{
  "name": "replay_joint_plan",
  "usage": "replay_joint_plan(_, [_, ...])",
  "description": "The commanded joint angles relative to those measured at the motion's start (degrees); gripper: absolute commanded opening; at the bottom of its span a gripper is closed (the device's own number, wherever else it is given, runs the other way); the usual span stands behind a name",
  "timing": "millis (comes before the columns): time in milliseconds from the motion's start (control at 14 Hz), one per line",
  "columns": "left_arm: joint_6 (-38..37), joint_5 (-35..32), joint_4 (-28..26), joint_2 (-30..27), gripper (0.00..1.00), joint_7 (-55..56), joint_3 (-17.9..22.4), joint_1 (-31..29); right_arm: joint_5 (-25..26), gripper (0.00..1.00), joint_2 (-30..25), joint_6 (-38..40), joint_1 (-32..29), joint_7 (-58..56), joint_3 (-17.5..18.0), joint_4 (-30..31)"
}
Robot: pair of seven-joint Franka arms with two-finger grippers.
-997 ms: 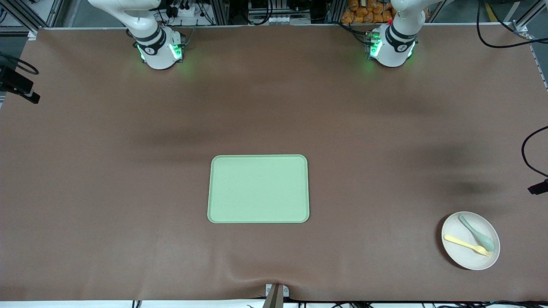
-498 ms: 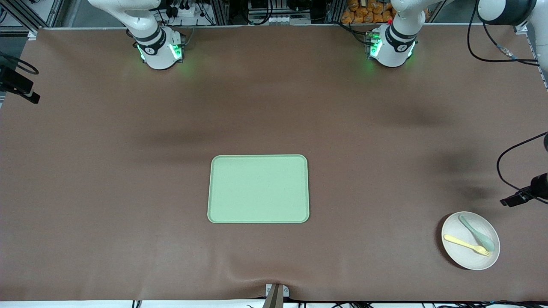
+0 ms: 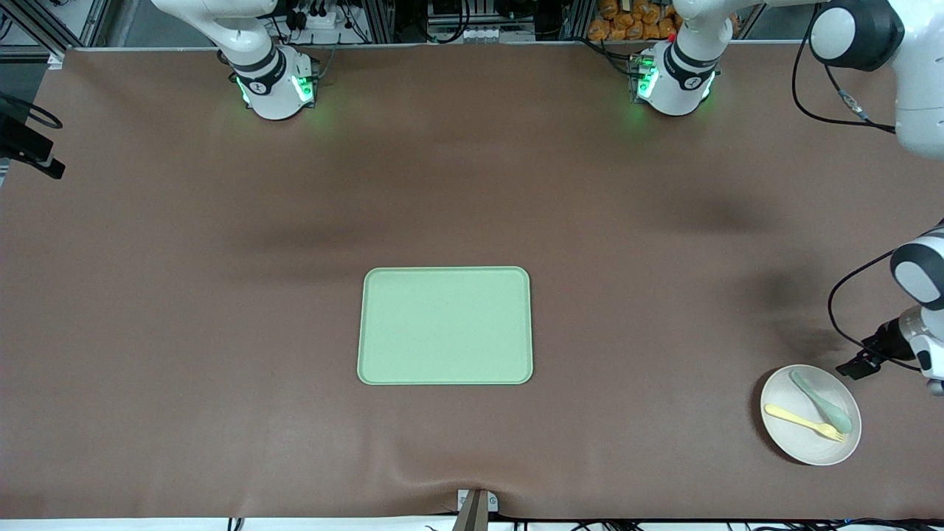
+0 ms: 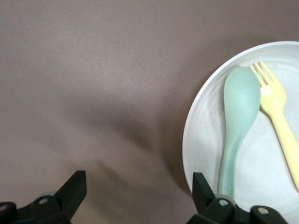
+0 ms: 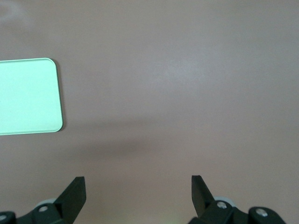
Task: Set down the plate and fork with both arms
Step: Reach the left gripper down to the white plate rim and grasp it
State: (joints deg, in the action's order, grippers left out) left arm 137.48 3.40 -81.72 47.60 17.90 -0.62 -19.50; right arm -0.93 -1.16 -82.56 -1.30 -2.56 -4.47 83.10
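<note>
The off-white plate point(image 3: 790, 436) lies near the front camera at the left arm's end of the table. On it lie the pale yellow fork point(image 3: 804, 422) and a pale green spoon point(image 3: 821, 402), side by side. The left arm's hand point(image 3: 917, 333) hangs at the table's edge, just above the plate's rim. In the left wrist view the left gripper point(image 4: 139, 179) is open and empty over bare table beside the plate point(image 4: 205, 140), with one finger by its rim; the fork point(image 4: 280, 112) and spoon point(image 4: 238, 121) show there. The right gripper point(image 5: 138, 184) is open and empty over bare table.
A rectangular light green tray point(image 3: 445, 325) lies at the table's middle, and its corner shows in the right wrist view point(image 5: 28, 95). A black cable point(image 3: 848, 317) loops by the left arm's hand. A black device point(image 3: 29, 147) juts in at the right arm's end.
The left arm has swung into the front view at its end of the table and its hand has come down close to the plate. The plate, fork, spoon and tray have not moved.
</note>
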Motion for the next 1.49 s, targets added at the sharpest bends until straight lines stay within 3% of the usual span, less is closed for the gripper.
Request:
replay_joint_plan(0, [3.9,0.9,1.0,1.4,1.00,1.4,0.1,0.1,-0.3,1.00,-0.4,0.3,-0.4,0.2,0.3,0.0])
replay_joint_plan(214, [8.9,1.9,1.0,2.9,1.00,4.4,-1.0,0.5,-0.4,1.00,-0.4,0.6,-0.3,0.1,0.3,0.0])
replay_joint_plan(641, [8.9,1.4,0.9,4.3,1.00,3.2,-1.0,1.1,-0.3,1.00,0.9,2.2,0.3,-0.1,0.5,0.4])
replay_joint_plan(712, [8.9,1.4,0.9,4.3,0.74,3.1,-1.0,1.1,-0.4,1.00,1.0,3.8,0.2,0.0,0.5,0.1])
replay_joint_plan(854, [8.9,1.3,0.8,4.4,0.10,3.2,-1.0,1.1,-0.2,1.00,0.7,4.2,0.4,0.1,0.5,-0.2])
replay_joint_plan(925, [8.9,0.9,0.8,4.4,0.00,2.8,-1.0,1.0,-0.3,1.00,0.7,4.2,0.2,0.0,0.4,-0.7])
replay_joint_plan(1424, [8.7,-2.3,0.8,3.6,0.00,-8.3,-1.1,1.1,-0.4,1.00,0.5,11.6,-0.3,0.1,0.3,-0.8])
